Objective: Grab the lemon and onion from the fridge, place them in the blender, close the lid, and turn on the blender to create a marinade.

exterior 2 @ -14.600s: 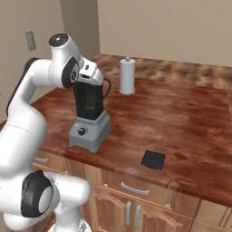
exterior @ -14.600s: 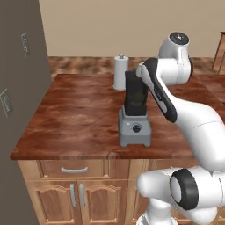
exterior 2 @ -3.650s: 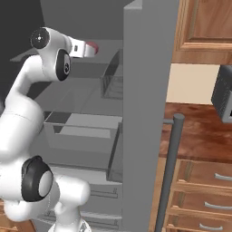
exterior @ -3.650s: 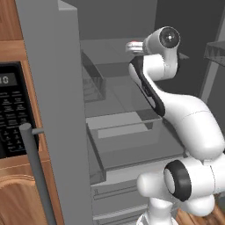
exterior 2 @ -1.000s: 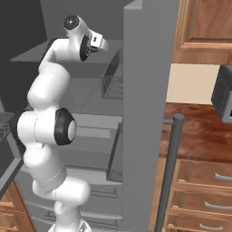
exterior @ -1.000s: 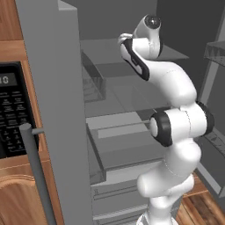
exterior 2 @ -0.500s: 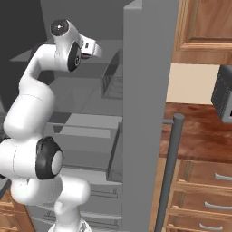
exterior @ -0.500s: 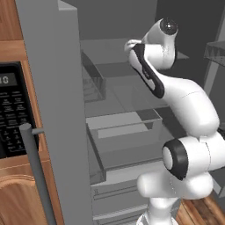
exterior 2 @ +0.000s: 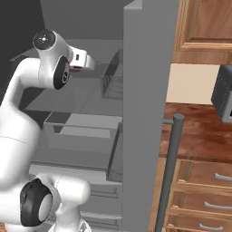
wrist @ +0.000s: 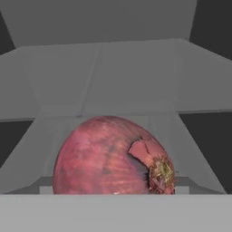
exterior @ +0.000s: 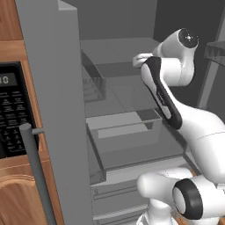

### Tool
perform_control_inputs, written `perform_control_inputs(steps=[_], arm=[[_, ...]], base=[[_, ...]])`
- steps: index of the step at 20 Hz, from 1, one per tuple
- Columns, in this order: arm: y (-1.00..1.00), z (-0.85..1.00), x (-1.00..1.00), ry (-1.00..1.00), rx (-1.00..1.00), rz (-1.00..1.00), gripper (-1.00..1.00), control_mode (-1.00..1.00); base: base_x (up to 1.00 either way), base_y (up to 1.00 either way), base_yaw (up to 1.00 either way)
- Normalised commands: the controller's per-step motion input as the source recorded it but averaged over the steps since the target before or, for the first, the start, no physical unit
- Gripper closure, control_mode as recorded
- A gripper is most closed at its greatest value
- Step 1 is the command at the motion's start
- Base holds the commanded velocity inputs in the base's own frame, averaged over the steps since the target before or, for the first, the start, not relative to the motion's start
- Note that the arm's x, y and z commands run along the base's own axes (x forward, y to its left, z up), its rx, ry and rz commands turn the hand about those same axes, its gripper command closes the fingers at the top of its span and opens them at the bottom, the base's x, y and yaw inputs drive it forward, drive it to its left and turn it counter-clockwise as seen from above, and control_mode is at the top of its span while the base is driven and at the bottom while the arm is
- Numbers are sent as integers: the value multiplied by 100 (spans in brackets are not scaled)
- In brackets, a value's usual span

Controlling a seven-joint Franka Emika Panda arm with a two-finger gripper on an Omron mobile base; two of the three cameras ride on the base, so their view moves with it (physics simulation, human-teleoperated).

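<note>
In the left base view, the black microwave sits at the far left in wooden cabinetry, with a grey bar handle standing in front of it. Just right of it rises the edge of the open fridge door, and beyond that the grey interior: an upper shelf, a see-through bin on the left of the compartment, and a pulled-out drawer lower down. The white arm climbs from the lower right and bends over the drawer, its hand reaching left onto the upper shelf; the gripper is at the level of that shelf, its fingers too small to make out here.

In the right base view, the arm stands at the left with the hand pointing right into the fridge, the gripper just short of the see-through bin. The open drawer lies below it, then the door edge, the bar handle, and wooden drawers with a brown countertop at the right.

In the hand view, the onion, reddish-purple with its dry root end turned to the right, lies close in front of the camera on the grey shelf, centred low. The fingertips are hidden, so I cannot tell whether the jaws stand apart or closed, nor whether they touch the onion.
</note>
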Motion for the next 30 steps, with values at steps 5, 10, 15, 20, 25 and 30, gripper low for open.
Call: perform_control_inputs(steps=[5, 10, 15, 20, 25, 30], arm=[[0, -60, -93, 14, -13, 0, 100, -100], [0, -54, -53, 12, -4, 4, 100, -100], [0, -47, -24, 2, 0, 11, 100, -100], [2, -27, -11, 0, 0, 7, 100, 100], [0, 0, 0, 0, 0, 0, 100, 100], [0, 0, 0, 0, 0, 0, 100, 100]], base=[[0, 0, 0], [0, 0, 0], [0, 0, 0], [-15, 10, 2], [-91, 21, 0], [-100, 5, -3]])
